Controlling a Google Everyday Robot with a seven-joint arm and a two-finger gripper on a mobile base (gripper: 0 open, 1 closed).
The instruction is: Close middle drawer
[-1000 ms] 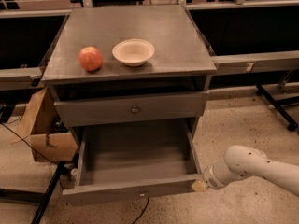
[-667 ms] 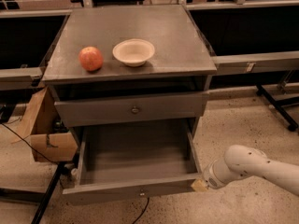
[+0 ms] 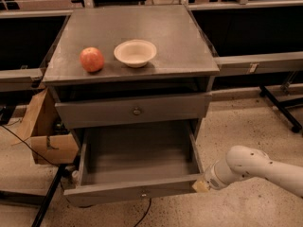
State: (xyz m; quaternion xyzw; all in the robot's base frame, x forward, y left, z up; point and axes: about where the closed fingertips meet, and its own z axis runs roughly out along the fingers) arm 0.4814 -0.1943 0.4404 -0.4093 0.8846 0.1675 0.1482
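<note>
The middle drawer (image 3: 137, 162) of the grey cabinet is pulled far out, its deep plain tray empty and its low front (image 3: 132, 191) facing me with a tiny knob (image 3: 143, 193). My gripper (image 3: 200, 186) is at the end of the white arm (image 3: 255, 167) coming in from the right. It sits at the right end of the drawer front, touching or almost touching it. The drawer above (image 3: 135, 110), with a larger round knob, is closed.
On the cabinet top (image 3: 180, 37) lie a red apple (image 3: 92, 59) and a white bowl (image 3: 135, 52). A cardboard box (image 3: 45, 131) stands left of the cabinet, with a black cable and stand leg on the floor. Dark benches run behind.
</note>
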